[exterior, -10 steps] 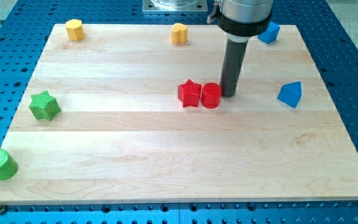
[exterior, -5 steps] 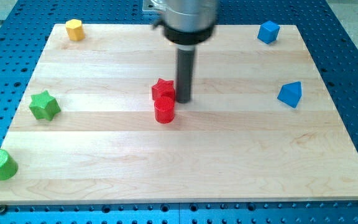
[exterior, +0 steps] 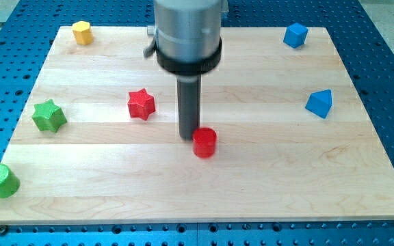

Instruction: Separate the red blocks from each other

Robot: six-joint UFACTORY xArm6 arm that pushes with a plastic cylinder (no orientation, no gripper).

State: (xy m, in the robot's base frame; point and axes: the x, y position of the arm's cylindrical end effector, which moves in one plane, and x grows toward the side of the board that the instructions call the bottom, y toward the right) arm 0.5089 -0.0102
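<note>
The wooden tabletop (exterior: pixel 265 184) fills most of the view, a pale board lying on a blue perforated base (exterior: pixel 388 41). Above it, the arm's grey cylinder with its black collar (exterior: pixel 188 34) comes down from the view's top near the middle, and a straight dark rod hangs from it to the board. There is no pincer on this arm, so nothing can be said of one being apart or together; the rod simply ends in my tip (exterior: pixel 188 138).

Taking my tip as the landmark: the red cylinder (exterior: pixel 204 143) stands just beside it, on its right and slightly toward the view's bottom, touching it or very nearly so. The red star (exterior: pixel 141 104) lies to the tip's left and a little toward the view's top, clearly apart from both the tip and the red cylinder, with bare wood between the two red blocks.

Farther from the tip, the green star (exterior: pixel 49 115) sits well to its left near the board's left edge, and the green cylinder (exterior: pixel 0 180) rests at the lower left corner. A yellow block (exterior: pixel 81 32) sits at the upper left corner. To the tip's right, a blue wedge-like block (exterior: pixel 319 104) lies near the right edge, and a blue cube (exterior: pixel 295 34) sits at the upper right corner.
</note>
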